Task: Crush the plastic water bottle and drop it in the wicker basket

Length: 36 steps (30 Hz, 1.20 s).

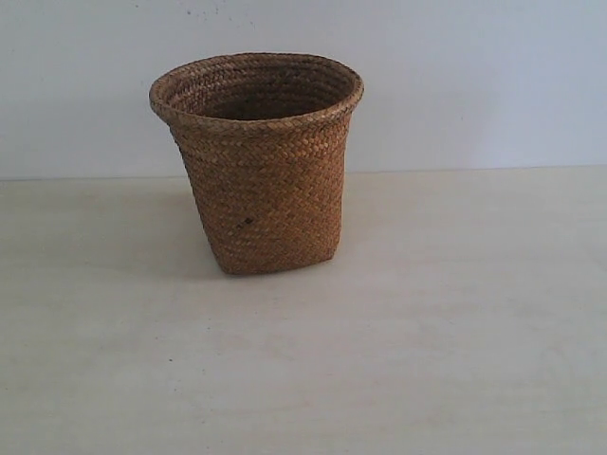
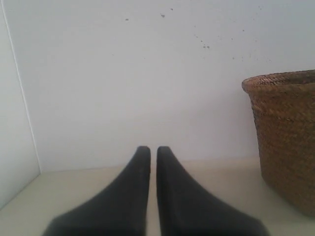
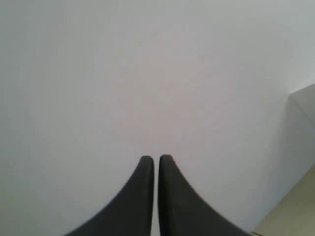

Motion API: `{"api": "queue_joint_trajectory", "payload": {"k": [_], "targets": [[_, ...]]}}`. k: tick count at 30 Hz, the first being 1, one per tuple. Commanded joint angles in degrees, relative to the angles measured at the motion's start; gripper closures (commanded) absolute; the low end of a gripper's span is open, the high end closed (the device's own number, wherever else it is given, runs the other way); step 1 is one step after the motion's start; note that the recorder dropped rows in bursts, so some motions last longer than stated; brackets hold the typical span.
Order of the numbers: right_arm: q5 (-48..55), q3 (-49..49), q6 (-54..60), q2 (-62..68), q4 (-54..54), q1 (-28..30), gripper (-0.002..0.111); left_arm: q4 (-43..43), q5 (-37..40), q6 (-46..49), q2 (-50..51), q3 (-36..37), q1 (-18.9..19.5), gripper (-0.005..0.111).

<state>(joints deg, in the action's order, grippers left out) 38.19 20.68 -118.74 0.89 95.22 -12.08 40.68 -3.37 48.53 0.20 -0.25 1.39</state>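
Note:
The brown wicker basket [image 1: 258, 161] stands upright on the pale table, left of centre in the exterior view, with a small dark spot on its side. No inside content shows from here. The plastic water bottle is out of view in every frame. Neither arm appears in the exterior view. In the left wrist view my left gripper [image 2: 153, 150] is shut with nothing between its black fingers, and the basket [image 2: 288, 137] stands off to one side of it. My right gripper [image 3: 156, 158] is shut and empty, facing a bare white wall.
The pale table [image 1: 455, 341] spreads in front of and beside the basket. A white wall [image 1: 474, 76] runs behind it. A wall corner [image 2: 19, 98] shows in the left wrist view.

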Motion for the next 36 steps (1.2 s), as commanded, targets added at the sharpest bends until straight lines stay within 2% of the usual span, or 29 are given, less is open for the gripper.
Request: {"api": "queue_joint_trajectory", "payload": {"k": [1, 3, 4, 9, 11, 36], "targets": [[0.10, -0.08, 0.28, -0.19, 0.45, 0.02, 0.108, 0.84, 5.60, 0.21, -0.20, 0.25, 0.18, 0.103], [0.10, -0.08, 0.28, -0.19, 0.45, 0.02, 0.108, -2.42, 9.74, -2.99, -0.20, 0.25, 0.18, 0.103], [0.10, -0.08, 0.28, -0.19, 0.45, 0.02, 0.108, -7.17, 11.71, -7.41, -0.20, 0.25, 0.18, 0.103], [-0.07, -0.08, 0.28, -0.19, 0.45, 0.02, 0.108, -37.53, 21.78, -40.80, -0.20, 0.25, 0.18, 0.103], [-0.07, -0.08, 0.28, -0.19, 0.45, 0.02, 0.108, -40.15, 22.33, -47.72, -0.20, 0.25, 0.18, 0.103], [-0.07, -0.08, 0.28, -0.19, 0.45, 0.02, 0.108, -38.99, 20.77, -47.73, -0.20, 0.25, 0.18, 0.103]]}}
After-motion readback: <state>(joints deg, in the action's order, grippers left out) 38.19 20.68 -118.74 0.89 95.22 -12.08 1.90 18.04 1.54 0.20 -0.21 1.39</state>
